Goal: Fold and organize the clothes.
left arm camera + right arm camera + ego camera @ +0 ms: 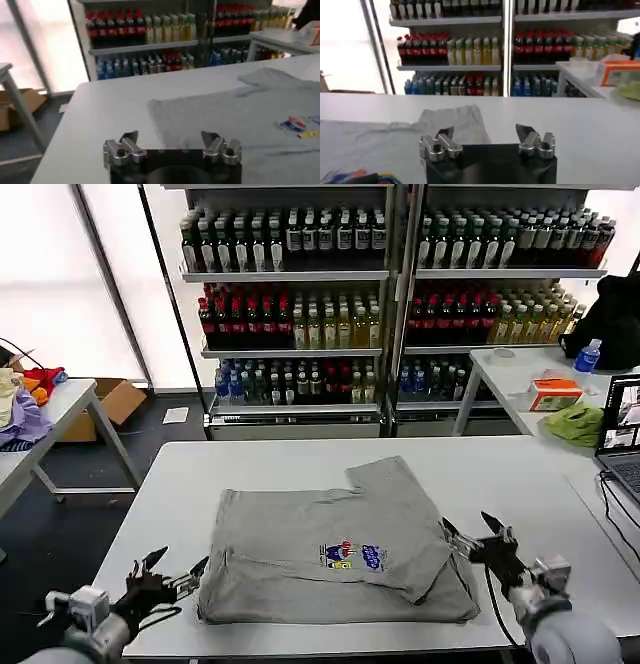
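A light grey short-sleeved shirt (340,544) lies flat on the white table (250,469), folded over on itself, with one sleeve pointing to the far side. Its small multicoloured print (352,556) faces up near the front. My left gripper (182,562) hovers open just off the shirt's front left corner, with nothing between its fingers. My right gripper (465,522) stands open at the shirt's right edge, also empty. In the left wrist view the open gripper (170,135) faces the shirt (240,110). In the right wrist view the open gripper (484,130) looks over the sleeve (450,120).
Shelves of drink bottles (380,294) stand behind the table. A side table at the right holds a laptop (622,434), an orange box (554,394) and a green cloth (575,424). Another table with piled clothes (20,409) is at the left, near a cardboard box (115,399).
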